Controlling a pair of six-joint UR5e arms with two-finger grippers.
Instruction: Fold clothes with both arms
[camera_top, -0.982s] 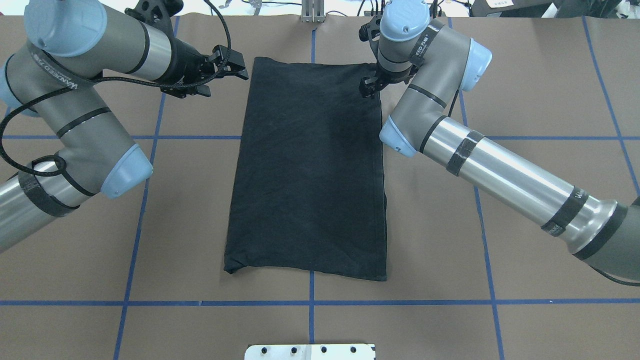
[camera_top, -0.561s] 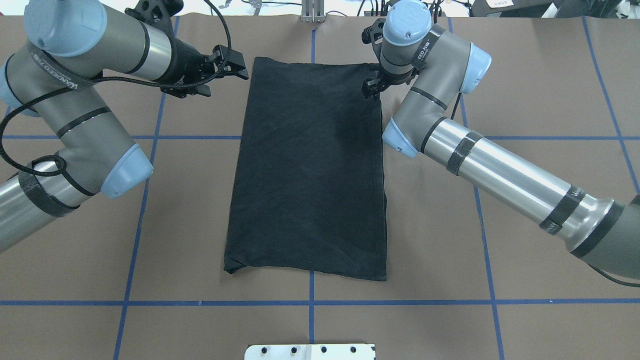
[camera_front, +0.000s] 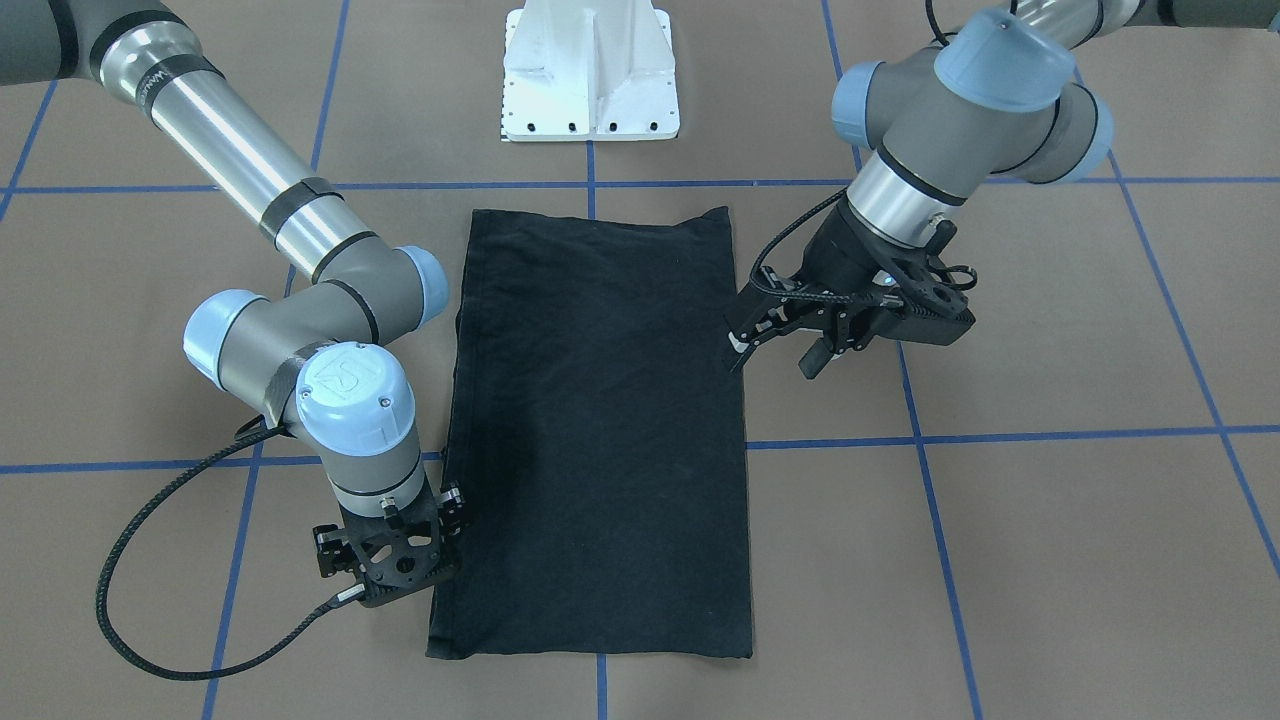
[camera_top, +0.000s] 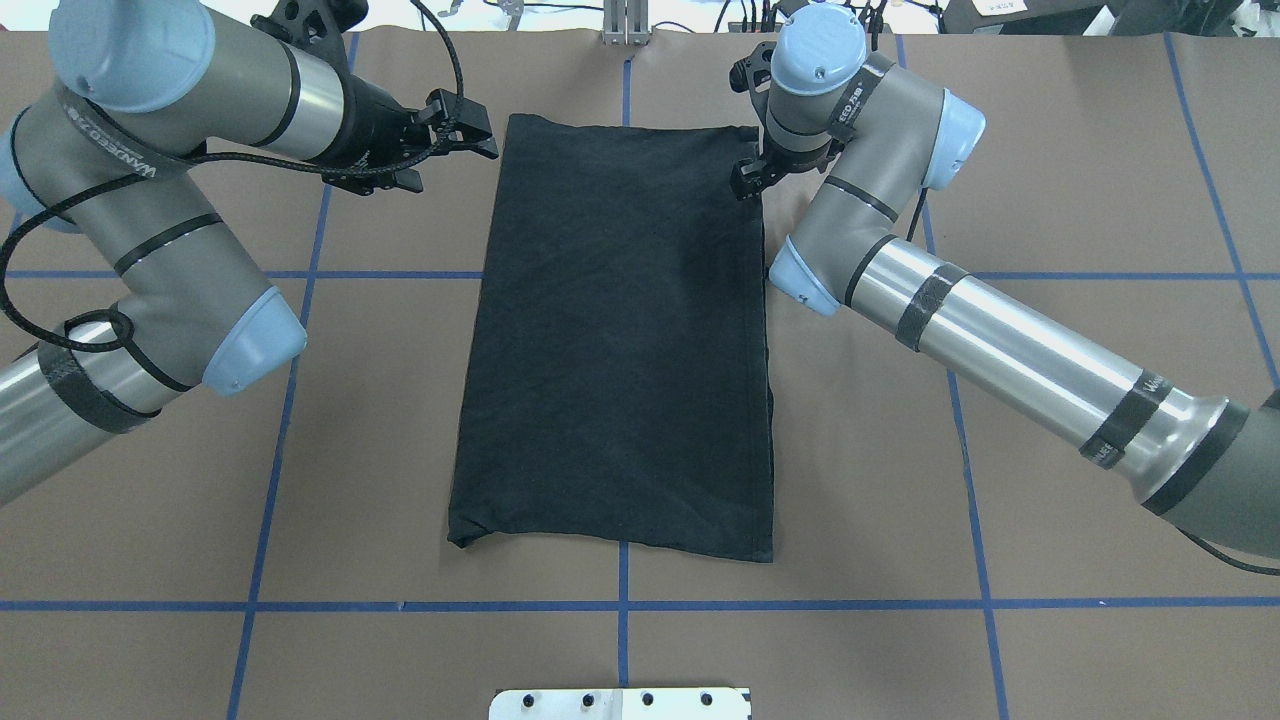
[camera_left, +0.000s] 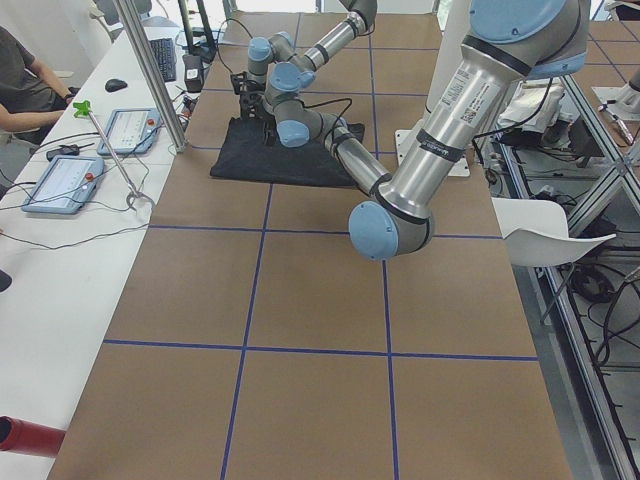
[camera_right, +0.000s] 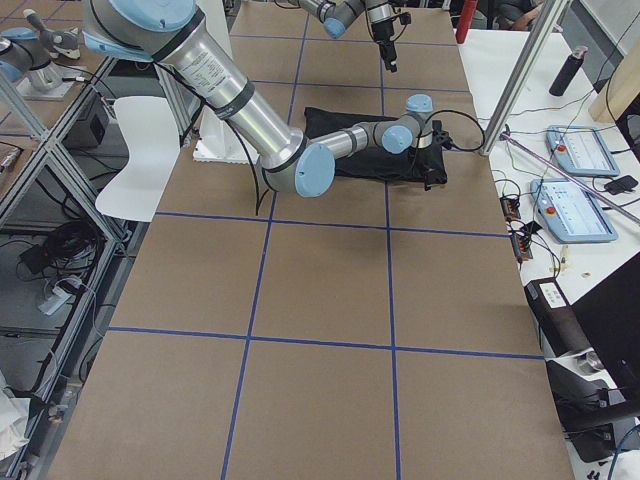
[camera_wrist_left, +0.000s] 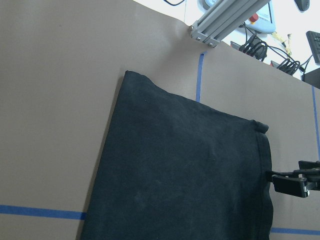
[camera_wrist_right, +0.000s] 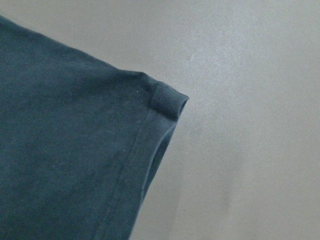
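1. A black fabric T-shirt (camera_top: 620, 340) lies flat at the middle of the brown paper-covered worktop (camera_top: 1050, 450), which is gridded with blue tape. It forms a long narrow rectangle running from the robot's edge toward the far edge, plain side up with no logo showing. From that shape, the sides seem already folded in and a crosswise fold is what remains.
2. The hemmed corner (camera_wrist_right: 167, 100) toward the worktop's far and right edges rests flat, its tip slightly rolled. In the right wrist view no finger is on it.
3. The black two-finger right gripper (camera_top: 745, 182) points straight down at that corner, a pose suited to pinching the stacked layers from above. Its jaws stand wide apart; whether the tips touch the cloth cannot be told.
4. The black two-finger left gripper (camera_front: 772, 352) hangs slanted high above the worktop, beside the shirt's long side on the left-edge side. Its jaws are spread wide and hold nothing. It is not yet lined up so that both far corners can rise together, which would keep that short edge straight.
5. The grey metallic right arm (camera_top: 1000, 340) and grey metallic left arm (camera_top: 150, 250), both with light blue caps, reach in from opposite sides, leaving the cloth uncovered.
6. The white base pedestal (camera_front: 590, 80) stands at the robot's edge, apart from the shirt.
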